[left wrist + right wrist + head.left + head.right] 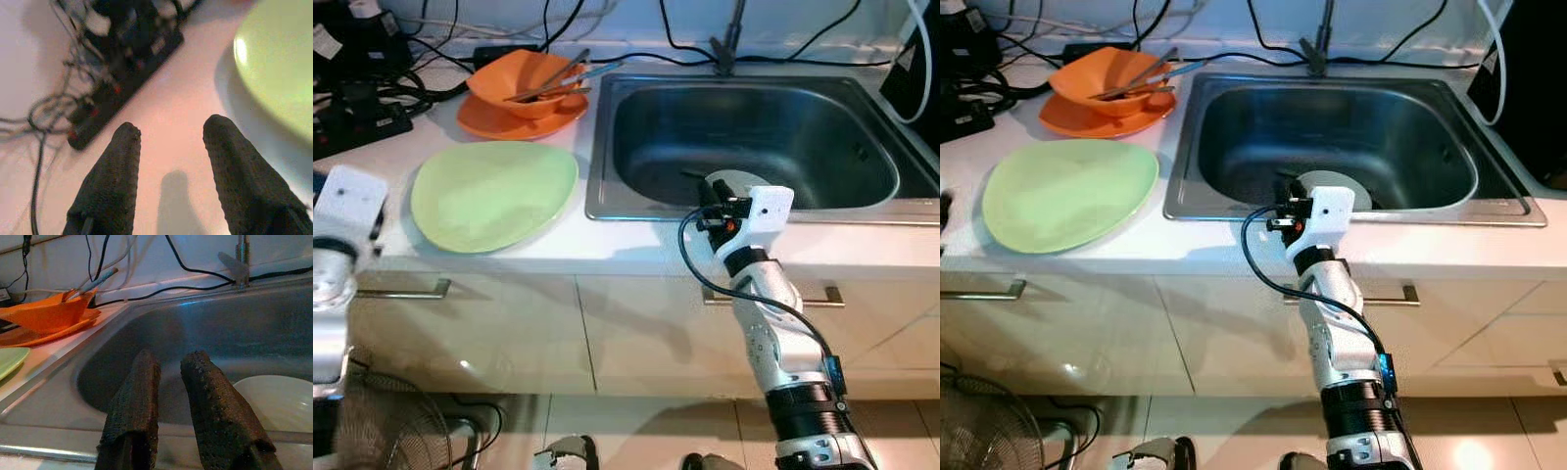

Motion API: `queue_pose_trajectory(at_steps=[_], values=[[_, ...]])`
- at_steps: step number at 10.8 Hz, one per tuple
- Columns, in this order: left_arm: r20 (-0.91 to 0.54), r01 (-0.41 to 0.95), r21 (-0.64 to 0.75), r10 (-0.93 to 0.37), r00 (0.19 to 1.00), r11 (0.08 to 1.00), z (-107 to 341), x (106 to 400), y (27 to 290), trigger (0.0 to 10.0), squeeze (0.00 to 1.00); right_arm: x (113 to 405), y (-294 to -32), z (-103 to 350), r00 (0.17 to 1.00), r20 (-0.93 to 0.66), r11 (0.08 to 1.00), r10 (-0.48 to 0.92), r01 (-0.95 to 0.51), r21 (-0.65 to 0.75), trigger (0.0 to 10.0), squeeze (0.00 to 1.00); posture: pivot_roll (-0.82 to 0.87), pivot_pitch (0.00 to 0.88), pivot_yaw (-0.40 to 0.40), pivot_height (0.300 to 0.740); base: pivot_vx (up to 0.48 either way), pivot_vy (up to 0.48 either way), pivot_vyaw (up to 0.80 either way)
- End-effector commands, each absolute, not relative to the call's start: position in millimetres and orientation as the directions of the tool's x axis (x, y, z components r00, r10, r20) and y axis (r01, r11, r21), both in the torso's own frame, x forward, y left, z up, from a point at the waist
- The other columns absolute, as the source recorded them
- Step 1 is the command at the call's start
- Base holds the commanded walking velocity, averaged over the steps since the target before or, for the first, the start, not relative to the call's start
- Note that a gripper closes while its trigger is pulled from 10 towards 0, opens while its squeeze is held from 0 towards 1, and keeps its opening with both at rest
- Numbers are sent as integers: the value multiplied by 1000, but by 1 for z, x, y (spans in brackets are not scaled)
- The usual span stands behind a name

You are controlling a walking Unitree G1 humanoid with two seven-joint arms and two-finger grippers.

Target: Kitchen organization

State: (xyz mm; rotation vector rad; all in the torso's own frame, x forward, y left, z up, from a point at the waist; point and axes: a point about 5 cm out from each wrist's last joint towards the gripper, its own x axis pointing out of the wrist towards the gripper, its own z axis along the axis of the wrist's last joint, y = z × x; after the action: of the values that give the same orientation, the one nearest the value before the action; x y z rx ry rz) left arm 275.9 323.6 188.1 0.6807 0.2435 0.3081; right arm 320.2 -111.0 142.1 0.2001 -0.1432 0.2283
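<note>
While white plate lies in sink, just beyond right gripper fingers

Two plates on the counter — one green plate, one orange plate — one orange bowl.

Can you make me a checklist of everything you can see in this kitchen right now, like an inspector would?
Surface: white counter with a steel sink set into it.
Job's things: green plate flat on the counter; orange bowl on an orange plate, with utensils lying in the bowl; white plate inside the sink.
Clutter: black power strip with plugs, at the counter's left end.
Hands: left hand open, above bare counter beside the green plate; right hand at the sink's front edge, holding nothing, fingers slightly apart.
Cables: black cables along the back wall.
Surroundings: cupboard doors with handles, a fan on the tiled floor.
</note>
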Motion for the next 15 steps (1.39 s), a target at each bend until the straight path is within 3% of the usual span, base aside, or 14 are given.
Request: queue_pose_trajectory(at_steps=[1, 6, 15], values=[[-187, -142, 650, 338, 922, 746, 179, 276, 319, 10000, 0, 322, -110, 143, 965, 161, 956, 208, -236, 174, 10000, 0, 145, 97, 26, 740, 0, 0, 0], [-237, 59, 532, 82, 968, 845, 175, 293, 271, 10000, 0, 323, -110, 143, 967, 159, 958, 201, -228, 177, 10000, 0, 136, 99, 28, 740, 0, 0, 0], [-240, 178, 487, -65, 969, 855, 171, 302, 231, 10000, 0, 324, -108, 141, 968, 151, 957, 202, -227, 178, 10000, 0, 132, 98, 30, 740, 0, 0, 0]])
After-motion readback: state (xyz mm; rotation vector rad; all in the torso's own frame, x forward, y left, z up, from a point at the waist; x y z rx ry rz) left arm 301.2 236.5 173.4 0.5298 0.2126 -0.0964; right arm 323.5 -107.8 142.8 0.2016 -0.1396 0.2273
